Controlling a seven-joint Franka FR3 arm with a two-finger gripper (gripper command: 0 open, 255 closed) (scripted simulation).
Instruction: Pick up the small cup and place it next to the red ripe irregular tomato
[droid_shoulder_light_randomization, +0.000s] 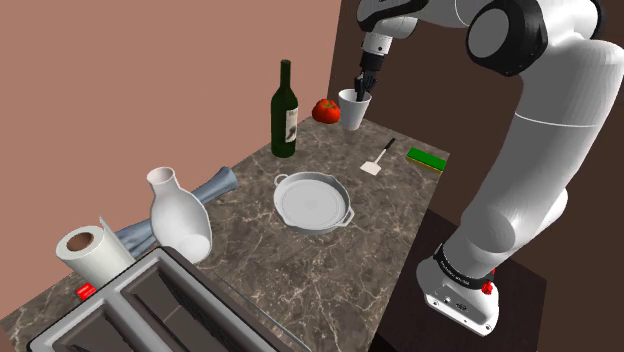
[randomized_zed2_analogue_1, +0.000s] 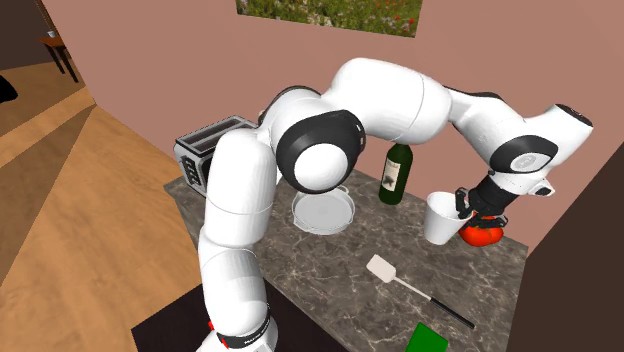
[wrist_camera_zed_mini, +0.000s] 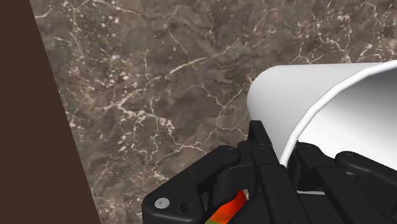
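As the white arm arches high over the counter and bends down at the wrist, we see the black gripper (droid_shoulder_light_randomization: 364, 88) pinching the rim of the small cup (droid_shoulder_light_randomization: 354, 112), one finger inside and one outside. We note the cup is plain white, smooth, tapered and slightly tilted. It hangs just beside the red lumpy tomato (droid_shoulder_light_randomization: 325, 110), near the dark green bottle (droid_shoulder_light_randomization: 286, 110), over the brown veined marble counter (droid_shoulder_light_randomization: 250, 250).
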